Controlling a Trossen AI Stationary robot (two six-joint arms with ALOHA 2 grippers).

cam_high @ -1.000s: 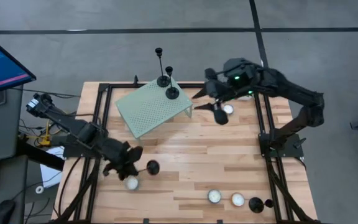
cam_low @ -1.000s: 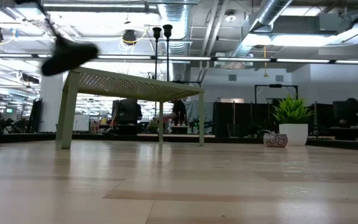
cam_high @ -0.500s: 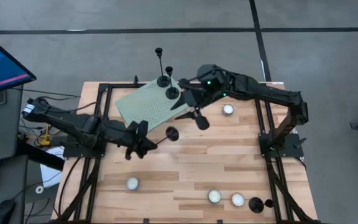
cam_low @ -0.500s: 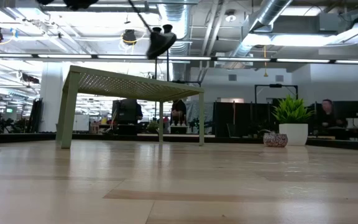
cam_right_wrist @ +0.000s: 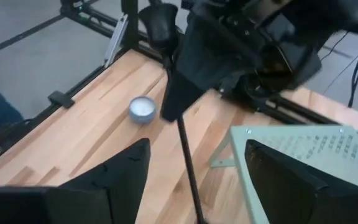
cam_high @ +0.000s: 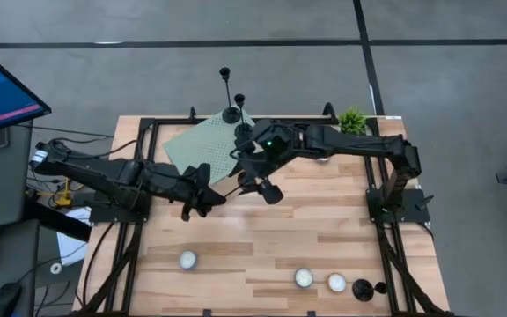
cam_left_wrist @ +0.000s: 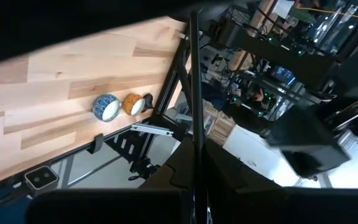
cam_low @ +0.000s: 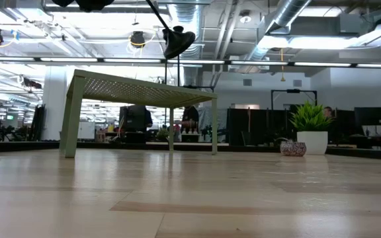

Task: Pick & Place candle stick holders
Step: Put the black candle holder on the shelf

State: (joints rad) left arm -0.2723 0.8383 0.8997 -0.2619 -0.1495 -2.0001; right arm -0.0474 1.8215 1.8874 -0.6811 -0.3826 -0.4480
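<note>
Grippers are meeting above the table's middle, beside the green stand (cam_high: 208, 151). Left gripper (cam_high: 208, 187) is clamping a candle stick holder (cam_high: 252, 183) by its stem, holding it tilted in the air. Right gripper (cam_high: 246, 164) is hanging open around that stem, gripping nothing. Two more holders (cam_high: 236, 110) are standing on the stand.

Perforated stand (cam_high: 208, 151) at the table's (cam_high: 324, 238) rear centre, with two candle stick holders (cam_high: 238, 121) upright on its rear right corner. Left gripper (cam_high: 202, 187) at the stand's front edge; right gripper (cam_high: 252, 163) just right of it, a third holder (cam_high: 267, 192) between them. Potted plant (cam_high: 352, 120) at rear right. Tealights (cam_high: 319, 280) along the front edge; a fourth holder lying (cam_high: 367, 288) at front right.
</note>
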